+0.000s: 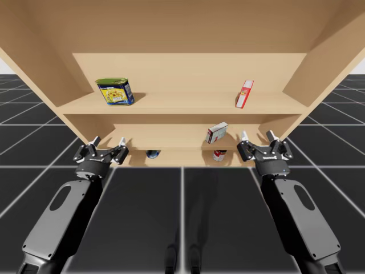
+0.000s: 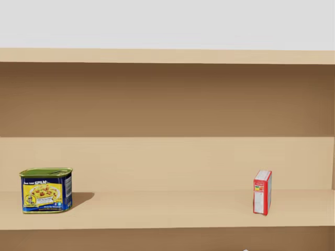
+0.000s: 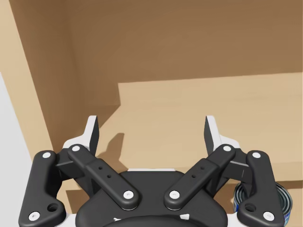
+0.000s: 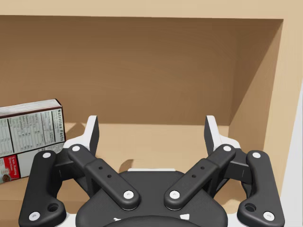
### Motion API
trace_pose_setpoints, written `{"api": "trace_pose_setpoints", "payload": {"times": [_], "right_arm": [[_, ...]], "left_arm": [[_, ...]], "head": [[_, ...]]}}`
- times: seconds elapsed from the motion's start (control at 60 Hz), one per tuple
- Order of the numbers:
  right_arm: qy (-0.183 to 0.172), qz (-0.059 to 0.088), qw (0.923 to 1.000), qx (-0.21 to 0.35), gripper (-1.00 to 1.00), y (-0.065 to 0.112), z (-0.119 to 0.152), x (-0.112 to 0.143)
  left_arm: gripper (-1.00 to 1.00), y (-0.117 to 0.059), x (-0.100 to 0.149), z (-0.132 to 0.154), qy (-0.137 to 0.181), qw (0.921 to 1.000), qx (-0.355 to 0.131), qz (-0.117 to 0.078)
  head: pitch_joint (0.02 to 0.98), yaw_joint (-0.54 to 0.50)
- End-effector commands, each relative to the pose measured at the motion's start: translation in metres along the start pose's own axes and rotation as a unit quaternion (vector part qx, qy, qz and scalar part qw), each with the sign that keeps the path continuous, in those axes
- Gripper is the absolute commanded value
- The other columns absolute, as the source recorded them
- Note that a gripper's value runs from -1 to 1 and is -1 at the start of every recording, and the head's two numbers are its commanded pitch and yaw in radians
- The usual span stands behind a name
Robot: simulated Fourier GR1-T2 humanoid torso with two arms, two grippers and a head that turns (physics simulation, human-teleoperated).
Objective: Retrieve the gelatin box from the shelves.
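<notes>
My left pincer (image 1: pixel 108 141) and right pincer (image 1: pixel 257 136) sit at lower left and lower right of the high view, both with fingers apart. The red gelatin box (image 1: pixel 245 93) stands upright right of centre on the upper shelf (image 1: pixel 182 105), well apart from the can (image 1: pixel 115 91) at left. A second box (image 1: pixel 217 132), seemingly tilted, sits below it.

Matt, smooth: pale wood shelves (image 2: pixel 167 209); glossy: blue-yellow rectangular metal can (image 2: pixel 46 190); smooth: small red cardboard box (image 2: pixel 262 192).

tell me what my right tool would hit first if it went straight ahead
Probably the shelf's back wall: nothing stands between the open fingers of the right tool. The white box sits beside one finger, off the line, though depth is hard to judge.
</notes>
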Motion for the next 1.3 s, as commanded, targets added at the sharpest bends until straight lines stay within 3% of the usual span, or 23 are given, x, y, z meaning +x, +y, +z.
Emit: {"api": "trace_pose_setpoints", "payload": {"times": [0.017,0.283,0.633,0.833,0.9,0.933,1.133,1.3], "right_arm": [[0.005,-0.002,1.0000,-0.006,-1.00,0.001,0.001,-0.001],[0.017,-0.012,0.9998,-0.002,-1.00,0.001,-0.002,-0.003],[0.017,-0.010,0.9998,-0.002,-1.00,0.001,-0.003,-0.003],[0.013,-0.012,0.9998,0.000,-1.00,0.002,-0.001,0.000],[0.003,-0.023,0.9997,0.008,-1.00,0.006,0.003,0.011],[0.004,-0.011,0.9999,-0.007,-1.00,0.008,0.003,0.014],[0.009,-0.006,0.9999,-0.012,-1.00,0.022,0.018,0.053],[-0.001,0.025,0.9996,-0.017,-1.00,0.046,0.033,0.096]], "left_arm": [[-1.00,0.000,0.000,0.000,-0.001,1.0000,0.001,0.000],[-1.00,0.002,0.001,-0.001,-0.001,1.0000,0.004,0.000],[-1.00,0.002,0.001,-0.002,-0.001,1.0000,0.000,0.000],[-1.00,0.002,0.000,-0.002,0.000,1.0000,0.002,0.000],[-1.00,0.002,0.000,-0.002,0.000,1.0000,0.003,0.001],[-1.00,0.003,0.000,-0.002,0.000,1.0000,0.003,0.001],[-1.00,0.004,0.001,-0.002,0.002,1.0000,0.003,0.006],[-1.00,0.005,0.001,-0.002,0.002,1.0000,0.003,0.008]], "head": [[0.078,-0.03],[0.146,-0.05],[0.289,-0.32],[0.289,-0.30],[0.287,-0.30],[0.286,-0.30],[0.287,-0.31],[0.288,-0.31]]}}
